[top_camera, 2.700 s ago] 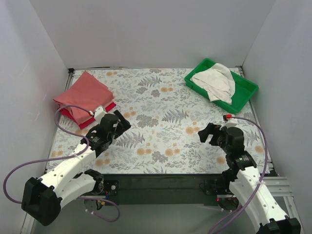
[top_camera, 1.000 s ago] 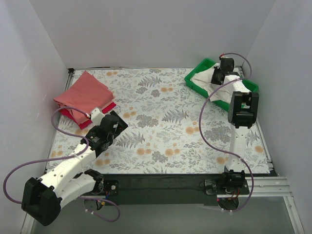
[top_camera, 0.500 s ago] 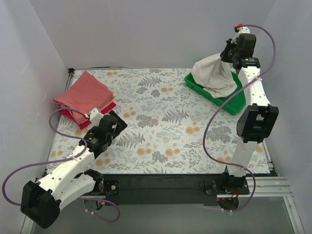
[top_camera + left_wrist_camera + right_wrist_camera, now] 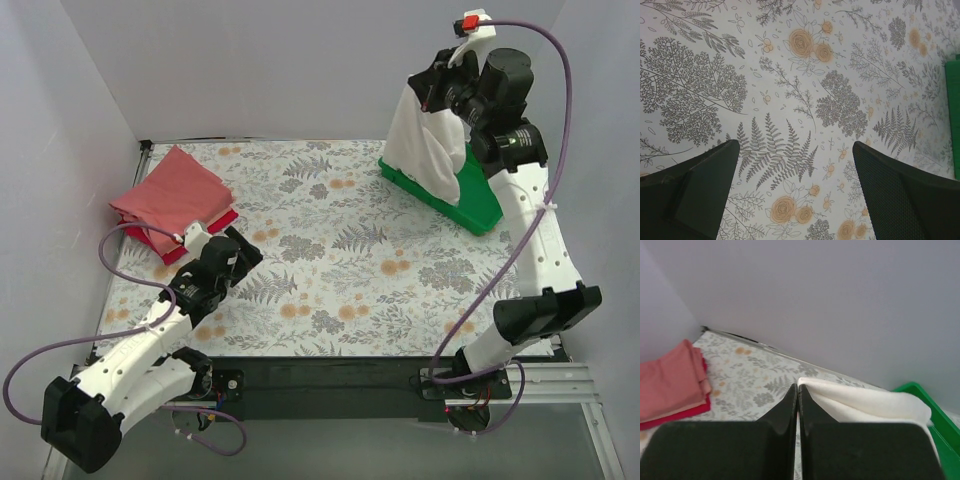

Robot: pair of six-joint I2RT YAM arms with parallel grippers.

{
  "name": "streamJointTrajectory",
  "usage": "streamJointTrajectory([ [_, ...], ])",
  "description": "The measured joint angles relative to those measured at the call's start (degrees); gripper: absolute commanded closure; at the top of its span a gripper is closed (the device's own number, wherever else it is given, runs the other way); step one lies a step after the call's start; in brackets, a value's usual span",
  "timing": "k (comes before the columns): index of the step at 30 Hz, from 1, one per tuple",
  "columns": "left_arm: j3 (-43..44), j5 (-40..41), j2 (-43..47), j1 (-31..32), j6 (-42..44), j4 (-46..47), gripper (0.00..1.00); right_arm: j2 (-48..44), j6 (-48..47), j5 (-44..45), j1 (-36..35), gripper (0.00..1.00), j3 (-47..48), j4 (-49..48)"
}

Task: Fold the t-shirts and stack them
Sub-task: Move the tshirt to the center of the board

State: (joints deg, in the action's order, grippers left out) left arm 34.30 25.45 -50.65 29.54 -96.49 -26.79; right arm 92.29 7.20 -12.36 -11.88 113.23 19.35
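Hold: right claw (image 4: 430,92) is clamped tight on an edge of the white tee (image 4: 428,150), raised high, I'd judge, so the cloth hangs out straight.
Place: white tee dangles over the green tray (image 4: 480,205), far right.
Helper: left claw (image 4: 795,145) gapes wide, gripping nothing, low over the table (image 4: 330,230), likely waiting for a corner.
Look: creased, bunched, print hidden.
Stack: pink tee (image 4: 175,190) on red tee (image 4: 158,247), far left.

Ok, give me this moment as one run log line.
right gripper: shut on white t-shirt, hanging over green tray | left gripper: open, above table | folded t-shirts: stacked far-left
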Motion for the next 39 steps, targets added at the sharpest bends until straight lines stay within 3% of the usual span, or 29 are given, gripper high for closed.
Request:
streamJointTrajectory([
  [6,0.0,-2.8,3.2,0.0,-0.6,0.0,0.04,-8.0,0.1,-3.8,-8.2,0.99,0.0,-0.7],
  [18,-0.1,-6.8,15.7,0.0,-4.1,-0.4,0.04,-11.9,3.7,-7.2,-11.2,0.99,1.0,-1.7],
  [21,-0.2,-7.3,17.4,0.0,-4.7,-0.7,0.04,-16.3,4.5,-4.1,-11.3,0.99,-7.7,-3.2],
  [25,-1.1,-8.2,16.9,0.0,-5.2,-1.6,0.04,-24.5,5.4,6.0,-11.4,0.99,-28.8,-5.2],
  [28,-1.8,-9.3,14.1,0.0,-5.2,-3.1,0.04,-25.9,6.9,16.5,-11.2,0.91,-43.9,-5.5],
  [30,-2.2,-10.3,11.6,0.0,-5.2,-3.7,0.04,-22.5,8.0,21.7,-10.3,0.74,-51.1,-5.0],
  [31,-2.6,-10.9,10.4,0.0,-5.2,-3.7,0.04,-20.2,8.3,23.5,-9.7,0.57,-53.1,-4.0],
  [32,-3.0,-11.9,9.0,0.0,-5.1,-3.7,0.04,-17.7,8.8,25.0,-9.3,0.33,-54.5,-2.7],
  [33,-3.8,-13.9,6.9,0.0,-4.9,-3.4,0.04,-15.3,9.7,26.7,-8.9,0.15,-55.5,-1.5],
  [34,-4.0,-14.4,6.4,0.0,-4.8,-3.2,0.04,-13.5,9.5,28.0,-8.5,0.15,-56.0,-0.4],
  [35,-4.7,-16.3,4.8,0.0,-4.2,-2.4,0.04,-12.4,9.4,29.3,-8.3,0.05,-56.4,0.6],
  [39,-7.5,-23.3,-1.0,0.6,-2.3,-0.1,0.04,-13.2,10.3,32.0,-8.3,0.02,-58.0,1.5],
])
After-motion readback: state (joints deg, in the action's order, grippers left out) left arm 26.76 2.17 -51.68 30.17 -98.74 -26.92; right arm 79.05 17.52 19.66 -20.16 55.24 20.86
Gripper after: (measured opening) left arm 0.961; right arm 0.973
